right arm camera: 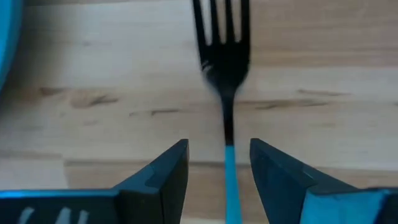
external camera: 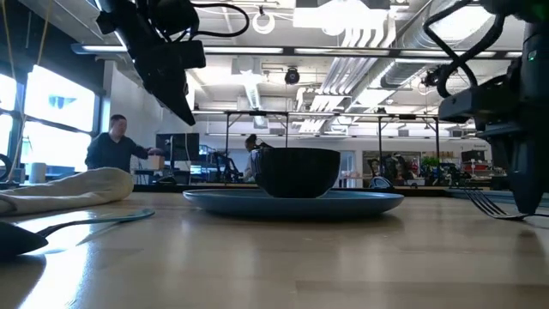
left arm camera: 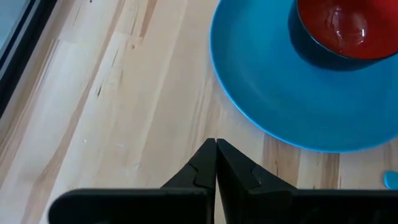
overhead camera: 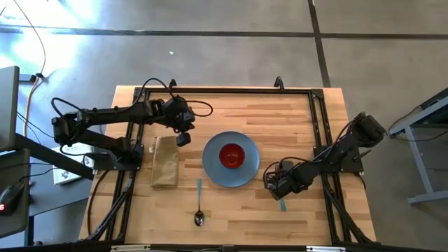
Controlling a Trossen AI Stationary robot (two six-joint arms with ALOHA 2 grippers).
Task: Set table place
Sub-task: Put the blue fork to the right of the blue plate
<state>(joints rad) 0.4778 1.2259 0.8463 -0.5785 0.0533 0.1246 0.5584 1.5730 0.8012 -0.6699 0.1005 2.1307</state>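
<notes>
**Fork between the right fingers, plate and bowl at centre**

While the left arm hangs raised over the tabletop (overhead camera: 280, 112), its gripper (overhead camera: 183, 138) sits above the bare wood between the folded tan cloth (overhead camera: 165, 162) and the plate (overhead camera: 212, 168), its fingers (left arm camera: 239, 171) pressed together with nothing between them. From the left wrist view, the wood below those fingers is empty and the plate's rim curves past just beyond.

On the opposite side, the right gripper (overhead camera: 277, 187) is low at the tabletop just beside the plate's edge. Its fingers (right arm camera: 165, 171) stand apart, one on each side of the fork (right arm camera: 225, 74), and the teal handle runs down the gap between them. The fingers do not touch the handle. The fork lies flat on the wood with its prongs pointing away from the wrist; from above, only the teal end of the handle shows past the gripper.

At the middle of the tabletop the round blue plate lies flat, with the small red bowl (overhead camera: 232, 155) standing upright at its centre. A spoon (overhead camera: 199, 208) with a teal handle lies on the wood near the front edge, between the cloth and the plate, apart from both. Beyond the table, a person (external camera: 116, 148) stands in the room.
</notes>
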